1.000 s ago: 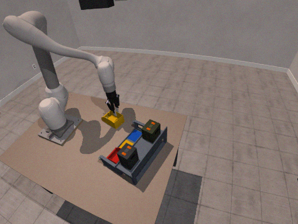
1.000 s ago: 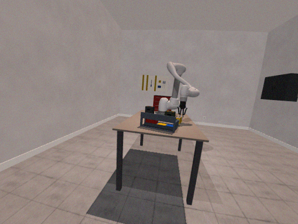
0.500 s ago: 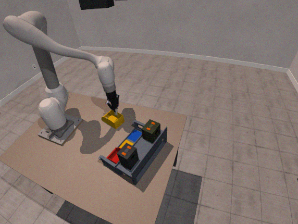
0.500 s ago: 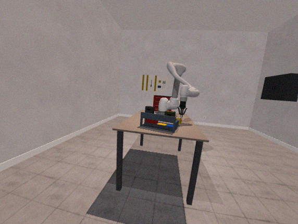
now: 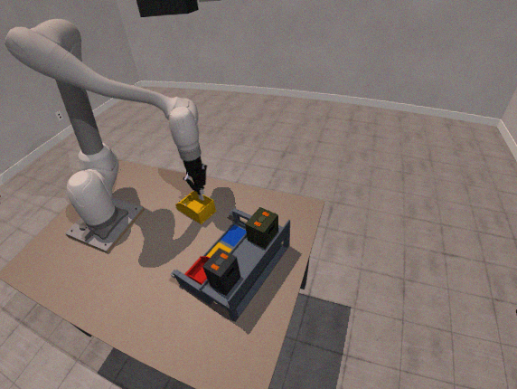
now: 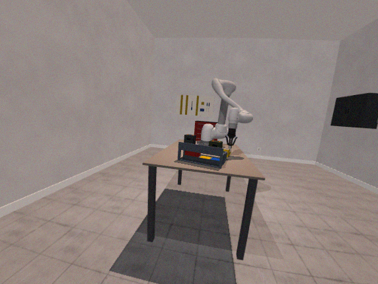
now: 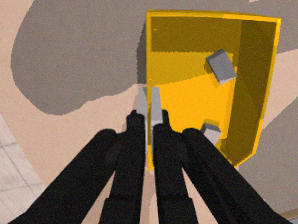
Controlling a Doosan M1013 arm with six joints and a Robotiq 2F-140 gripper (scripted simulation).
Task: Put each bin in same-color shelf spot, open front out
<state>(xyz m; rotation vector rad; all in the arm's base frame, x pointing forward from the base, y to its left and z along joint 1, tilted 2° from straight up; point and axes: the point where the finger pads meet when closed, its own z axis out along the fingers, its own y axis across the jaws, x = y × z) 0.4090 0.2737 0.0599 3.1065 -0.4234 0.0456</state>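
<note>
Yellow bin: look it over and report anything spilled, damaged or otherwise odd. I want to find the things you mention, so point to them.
Nothing stands out. The yellow bin point(image 5: 207, 213) point(image 6: 226, 153) point(image 7: 190, 102) shows no visible damage, two gray parts point(image 7: 221, 67) lie inside, and none show spilled around it. The fingers point(image 5: 202, 195) point(image 6: 230, 148) pinch one wall, an ordinary-looking grip.
</note>
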